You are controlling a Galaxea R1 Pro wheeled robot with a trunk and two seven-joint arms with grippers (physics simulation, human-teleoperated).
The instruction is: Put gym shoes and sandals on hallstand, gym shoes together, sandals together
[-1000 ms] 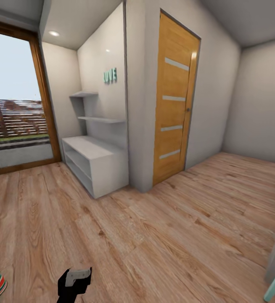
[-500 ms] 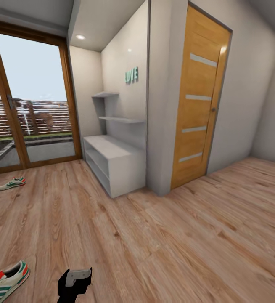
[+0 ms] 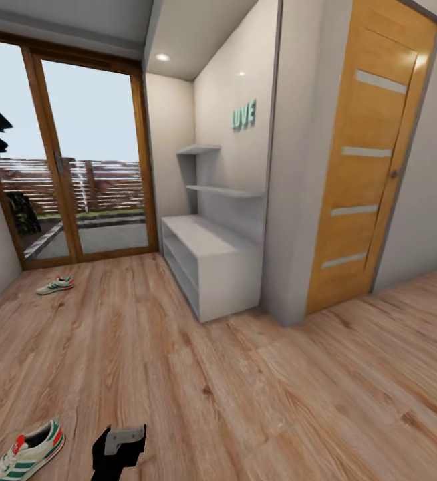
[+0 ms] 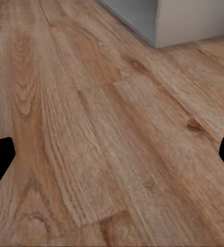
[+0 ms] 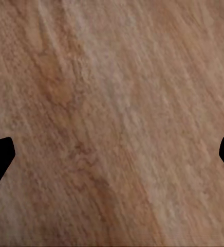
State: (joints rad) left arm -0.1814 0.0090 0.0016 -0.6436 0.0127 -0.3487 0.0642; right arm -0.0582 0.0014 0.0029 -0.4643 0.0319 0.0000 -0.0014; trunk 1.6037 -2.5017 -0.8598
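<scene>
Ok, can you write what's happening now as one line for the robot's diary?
stage: heading to shoes | near gym shoe: floor | far gym shoe: floor by glass door | hallstand: no shoes seen | left gripper: open, empty | right gripper: open, empty

We have turned our head view leftward, so the hallstand (image 3: 212, 267) and wooden door (image 3: 369, 167) sit further right, the far gym shoe shows in full, and what appears to be the glass door (image 3: 91, 160) shows wider.

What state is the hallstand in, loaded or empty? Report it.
Empty as far as visible: the hallstand has a bare top, and both gym shoes lie on the corridor floor. Its compartments are mostly hidden.
</scene>
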